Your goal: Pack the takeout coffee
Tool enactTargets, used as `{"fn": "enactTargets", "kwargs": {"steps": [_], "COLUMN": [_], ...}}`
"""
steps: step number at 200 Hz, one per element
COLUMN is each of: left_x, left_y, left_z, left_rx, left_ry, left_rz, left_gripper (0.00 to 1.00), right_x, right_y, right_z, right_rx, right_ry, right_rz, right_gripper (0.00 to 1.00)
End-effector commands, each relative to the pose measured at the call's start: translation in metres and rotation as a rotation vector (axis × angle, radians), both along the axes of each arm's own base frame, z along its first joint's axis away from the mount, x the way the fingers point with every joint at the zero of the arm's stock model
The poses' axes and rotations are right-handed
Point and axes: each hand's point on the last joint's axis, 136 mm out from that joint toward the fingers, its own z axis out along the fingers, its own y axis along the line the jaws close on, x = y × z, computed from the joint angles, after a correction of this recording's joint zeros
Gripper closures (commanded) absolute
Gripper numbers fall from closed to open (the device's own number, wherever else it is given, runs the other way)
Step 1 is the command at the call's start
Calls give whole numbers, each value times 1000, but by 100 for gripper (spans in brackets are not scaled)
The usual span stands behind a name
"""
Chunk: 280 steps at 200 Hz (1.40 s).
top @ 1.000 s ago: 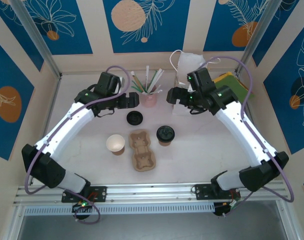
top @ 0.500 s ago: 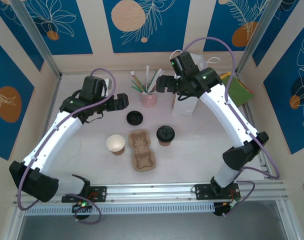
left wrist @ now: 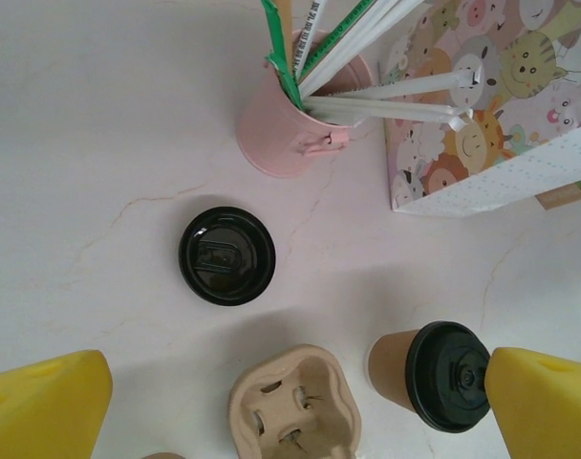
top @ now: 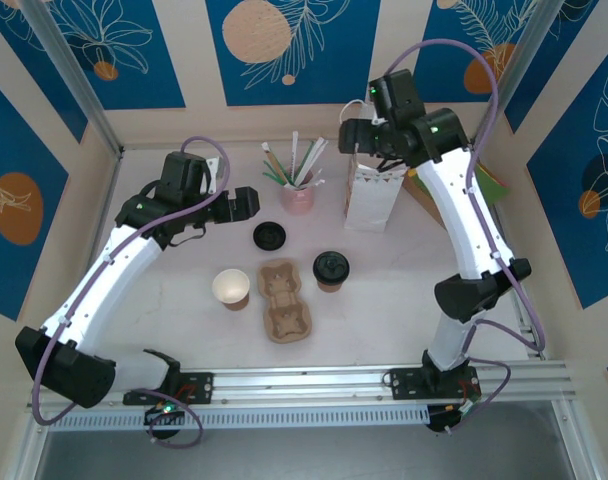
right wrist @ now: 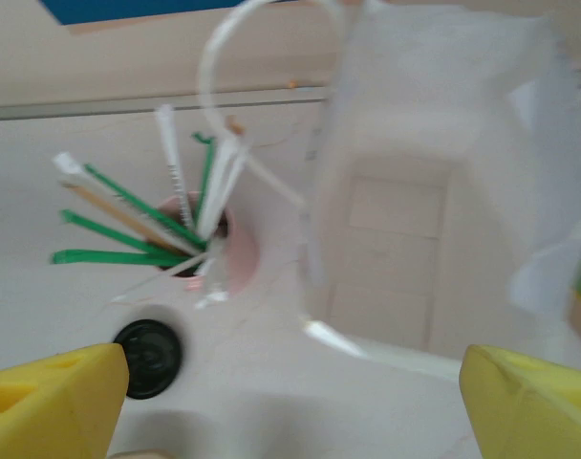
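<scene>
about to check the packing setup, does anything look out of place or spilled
A loose black lid lies flat on the table, apart from the lidless paper cup left of the cup carrier. The takeout coffee stands upright; no spill visible.

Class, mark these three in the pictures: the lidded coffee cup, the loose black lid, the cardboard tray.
lidded coffee cup (top: 330, 266): top view, centre of its black lid.
loose black lid (top: 270, 236): top view, centre of the lid.
cardboard tray (top: 284, 302): top view, bare cardboard at its middle.
</scene>
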Motion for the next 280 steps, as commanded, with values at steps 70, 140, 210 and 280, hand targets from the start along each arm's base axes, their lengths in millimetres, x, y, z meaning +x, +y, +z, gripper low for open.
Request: {"fn": "enactTargets", "kwargs": {"steps": [70, 140, 210, 280], "left_x": [19, 24, 22, 17], "left_y": [-18, -18, -17, -22], "left_z": [7, 2, -4, -8], "left_rx": [-54, -34, -25, -55], "left_ry": [-11, -1, 17, 31], "left_rz": [-53, -49, -55, -78], "left_gripper": [0, 0, 0, 0], "right_x": [22, 48, 32, -37], "right_y": [-87, -98, -89, -84], "right_z": [-63, -106, -121, -128], "right_rx": [-40, -13, -14, -40], "right_ry": [200, 303, 347, 369], "right_rz": [-160, -175, -121, -43], "right_gripper": [39, 56, 94, 100]}}
